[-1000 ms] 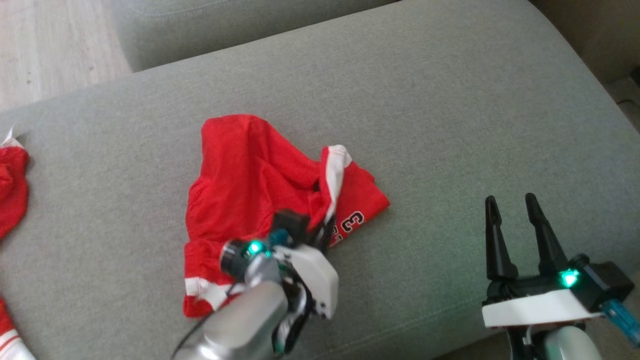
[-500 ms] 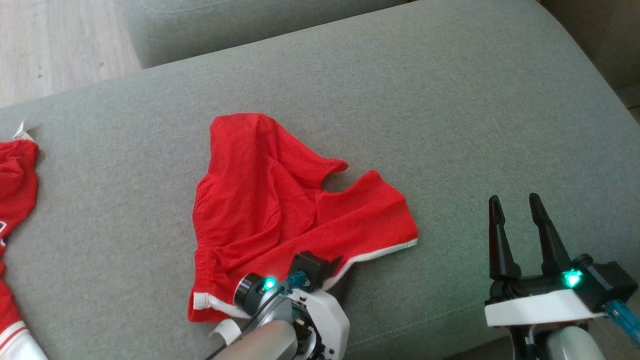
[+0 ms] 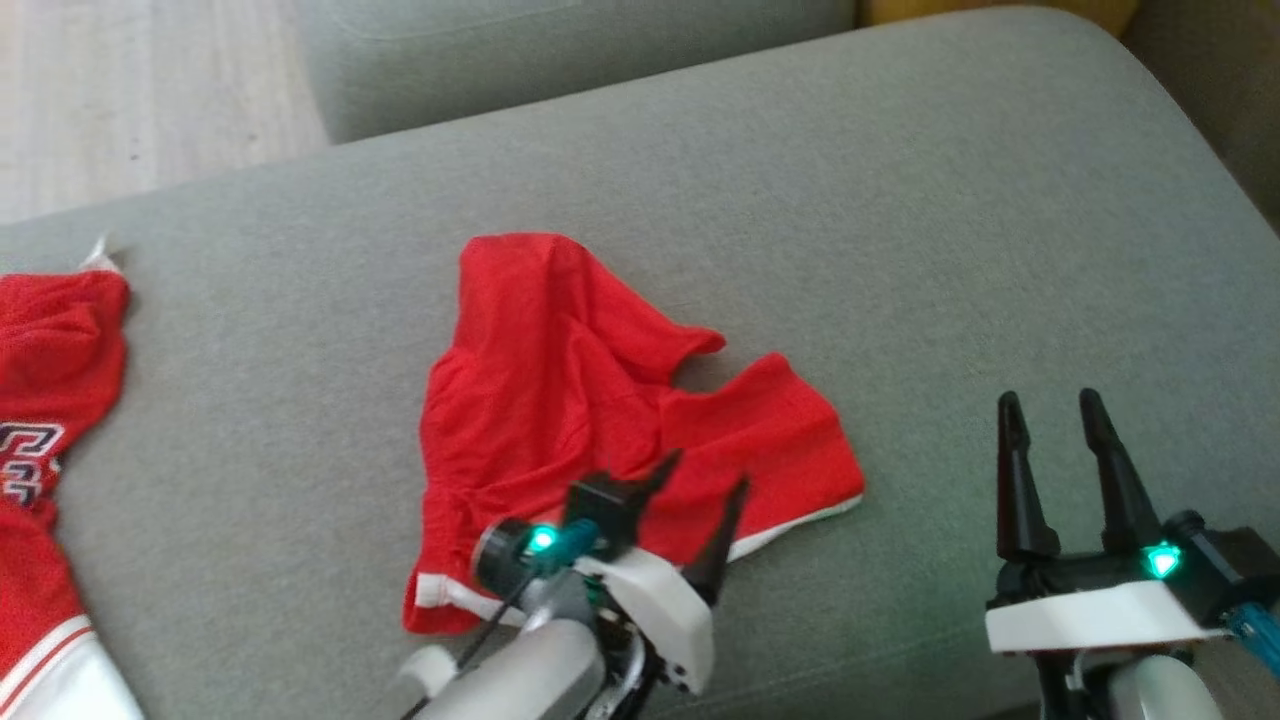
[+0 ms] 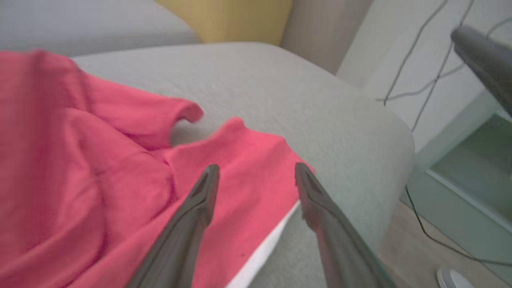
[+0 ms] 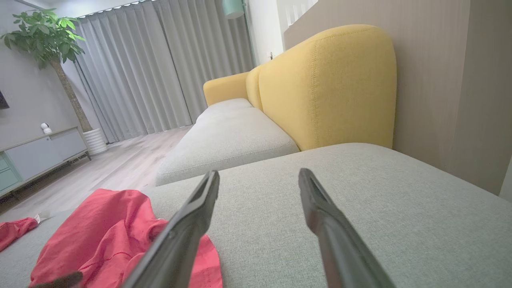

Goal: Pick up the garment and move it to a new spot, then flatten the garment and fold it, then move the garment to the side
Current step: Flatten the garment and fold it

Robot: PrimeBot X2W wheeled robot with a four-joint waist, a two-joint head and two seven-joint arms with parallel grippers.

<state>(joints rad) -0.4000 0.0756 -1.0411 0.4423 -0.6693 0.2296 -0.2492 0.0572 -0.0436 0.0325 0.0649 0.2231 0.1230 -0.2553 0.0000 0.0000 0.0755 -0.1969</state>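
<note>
Garment point(image 3: 560, 400), red with white trim, is laid rumpled on the grey sofa cushion point(image 3: 900, 250). Its near hem is overhung by the left gripper point(image 3: 708, 468), jaws spread wide, nothing held. The right gripper point(image 3: 1048, 397) is poised well to the right, jaws equally wide and empty. Another red garment point(image 3: 50, 340) is seen at the cushion's left end, wooden floor point(image 3: 150, 100) beyond.

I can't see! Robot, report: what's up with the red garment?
Left gripper open, over garment. Right gripper open, empty. Garment rumpled on cushion. Nothing blocking.
</note>
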